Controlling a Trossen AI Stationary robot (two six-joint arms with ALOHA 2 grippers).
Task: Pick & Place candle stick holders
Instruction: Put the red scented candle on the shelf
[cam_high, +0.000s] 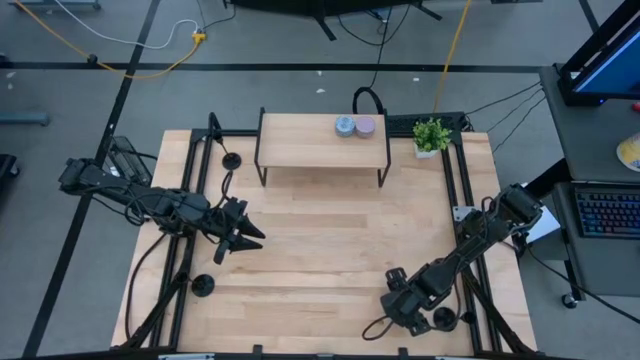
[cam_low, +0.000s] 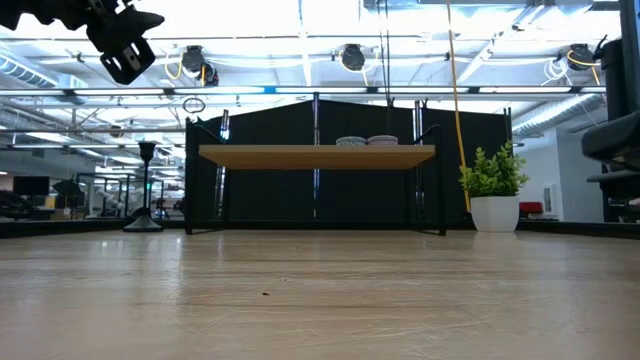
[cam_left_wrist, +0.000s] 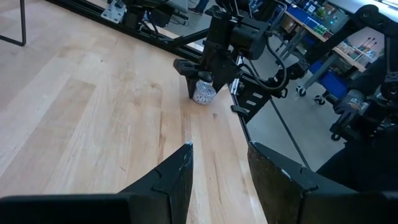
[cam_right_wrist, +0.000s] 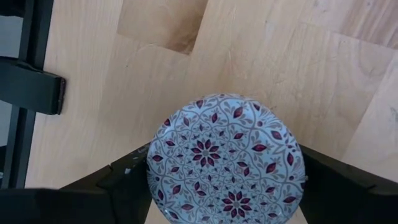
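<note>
Patterned red-and-white puck (cam_right_wrist: 225, 158) sits between your right gripper (cam_high: 418, 308) jaws at the worktop's near right corner, fingers spread either side, contact unclear. Left gripper (cam_high: 243, 236) hovers part-open, empty. Black candle stick holders (cam_high: 232, 159) stand along the left frame (cam_high: 196, 165), untouched.

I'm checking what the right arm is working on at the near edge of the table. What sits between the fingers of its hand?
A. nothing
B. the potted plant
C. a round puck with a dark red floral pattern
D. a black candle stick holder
C: the right wrist view shows a patterned round puck between the right hand's fingers, on the table.
</note>
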